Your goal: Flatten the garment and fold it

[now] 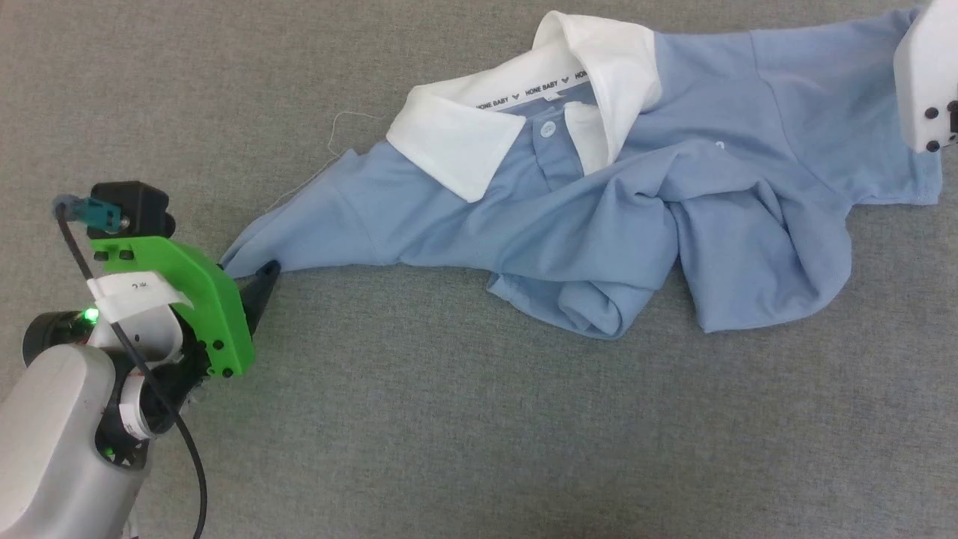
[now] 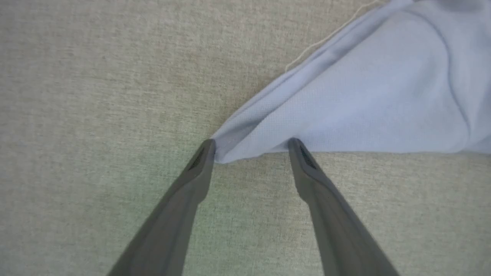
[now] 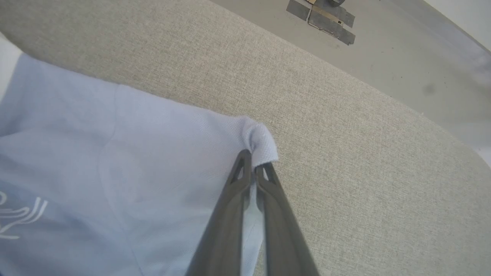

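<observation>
The garment, a light blue polo shirt, lies crumpled on the grey cloth surface with its white collar and buttoned placket facing up. Its lower body is bunched into folds at the middle. My left gripper is open, and its fingertips straddle the pointed tip of the shirt's right sleeve. My right gripper is shut on the corner of the other sleeve and pinches the fabric. White cursive script shows in the right wrist view. The right arm's pale housing hangs over the shirt's left sleeve.
A loose white thread trails from the shirt near the right shoulder. In the right wrist view the padded surface ends at a curved edge, with grey floor and dark flat plates beyond. Bare cloth surface lies in front of the shirt.
</observation>
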Available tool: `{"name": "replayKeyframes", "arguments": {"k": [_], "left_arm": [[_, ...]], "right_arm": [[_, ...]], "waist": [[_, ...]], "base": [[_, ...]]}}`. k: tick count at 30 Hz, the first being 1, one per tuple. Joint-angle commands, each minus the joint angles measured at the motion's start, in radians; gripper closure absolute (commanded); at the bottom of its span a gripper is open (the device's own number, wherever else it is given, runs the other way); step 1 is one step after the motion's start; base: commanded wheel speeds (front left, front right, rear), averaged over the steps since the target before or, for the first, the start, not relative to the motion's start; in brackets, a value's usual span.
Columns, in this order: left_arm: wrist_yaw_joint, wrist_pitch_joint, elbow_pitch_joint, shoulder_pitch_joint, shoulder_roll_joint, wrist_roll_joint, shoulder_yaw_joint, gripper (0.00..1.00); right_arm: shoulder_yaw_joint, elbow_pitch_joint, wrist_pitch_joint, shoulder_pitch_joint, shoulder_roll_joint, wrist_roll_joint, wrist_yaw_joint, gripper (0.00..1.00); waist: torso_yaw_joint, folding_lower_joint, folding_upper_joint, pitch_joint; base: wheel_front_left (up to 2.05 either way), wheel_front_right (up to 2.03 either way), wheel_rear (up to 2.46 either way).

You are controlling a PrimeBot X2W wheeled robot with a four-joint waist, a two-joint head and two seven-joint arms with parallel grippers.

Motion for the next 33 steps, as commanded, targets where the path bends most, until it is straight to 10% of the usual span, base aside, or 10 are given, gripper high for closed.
{"name": "replayKeyframes", "arguments": {"k": [1, 3, 4, 6, 33], "left_arm": [[-0.011, 0.003, 0.019, -0.018, -0.009, -0.014, -0.007, 0.0], [-0.023, 0.007, 0.049, -0.02, -0.019, -0.021, -0.019, 0.0], [-0.03, 0.007, 0.061, -0.022, -0.025, -0.025, -0.025, 0.45], [-0.043, 0.003, 0.078, -0.026, -0.038, -0.033, -0.032, 1.0], [-0.134, -0.267, 0.046, -0.229, -0.072, 0.009, 0.08, 1.0]], "right_arm": [[0.004, -0.005, -0.009, 0.002, -0.002, 0.004, 0.004, 1.0], [0.007, -0.006, -0.012, 0.002, -0.003, 0.005, 0.004, 1.0], [0.008, -0.007, -0.013, 0.002, -0.005, 0.005, 0.004, 1.0], [0.009, -0.006, -0.016, 0.003, -0.005, 0.005, 0.004, 1.0], [-0.033, 0.029, -0.313, 0.049, 0.057, 0.148, 0.004, 1.0]], "waist": [[-0.002, 0.0001, -0.0001, 0.004], [-0.003, 0.0001, -0.0001, 0.007], [-0.004, 0.0001, -0.0001, 0.009], [-0.005, 0.0001, -0.0001, 0.011], [-0.052, 0.0001, -0.0001, -0.32]], "base": [[0.0, 0.0, 0.0], [0.0, 0.0, 0.0], [0.0, 0.0, 0.0], [0.0, 0.0, 0.0], [0.0, 0.0, 0.0]]}}
